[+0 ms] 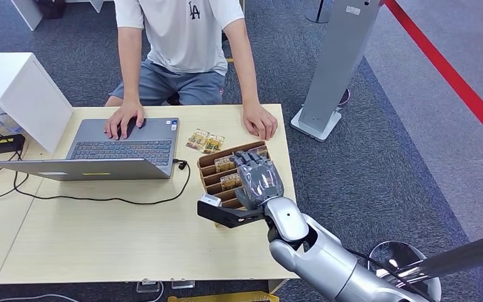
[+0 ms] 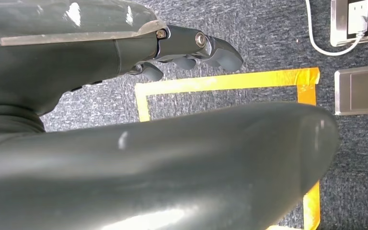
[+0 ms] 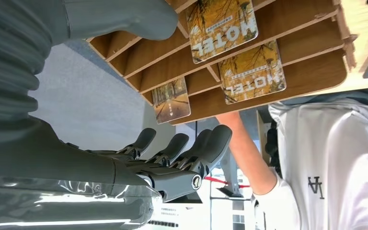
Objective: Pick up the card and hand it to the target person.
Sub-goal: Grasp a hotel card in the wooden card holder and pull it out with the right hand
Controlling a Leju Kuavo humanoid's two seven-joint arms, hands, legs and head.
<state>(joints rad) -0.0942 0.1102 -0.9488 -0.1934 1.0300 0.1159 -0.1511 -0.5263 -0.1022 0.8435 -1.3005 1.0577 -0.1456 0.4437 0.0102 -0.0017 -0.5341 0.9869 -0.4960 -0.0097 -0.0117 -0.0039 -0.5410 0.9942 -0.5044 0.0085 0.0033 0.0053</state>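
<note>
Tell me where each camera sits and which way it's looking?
Head view: high on the robot, looking down at the table, person and wooden card rack; the right hand hovers over the rack.
Left wrist view: behind the left hand, facing carpet and yellow tape.
Right wrist view: behind the right hand, facing the rack and its hotel cards.
Shared: head and right wrist views both show rack, person, right hand.

Silver right arm (image 1: 327, 251) carries a grey, dark-fingered hand (image 1: 259, 179).
</note>
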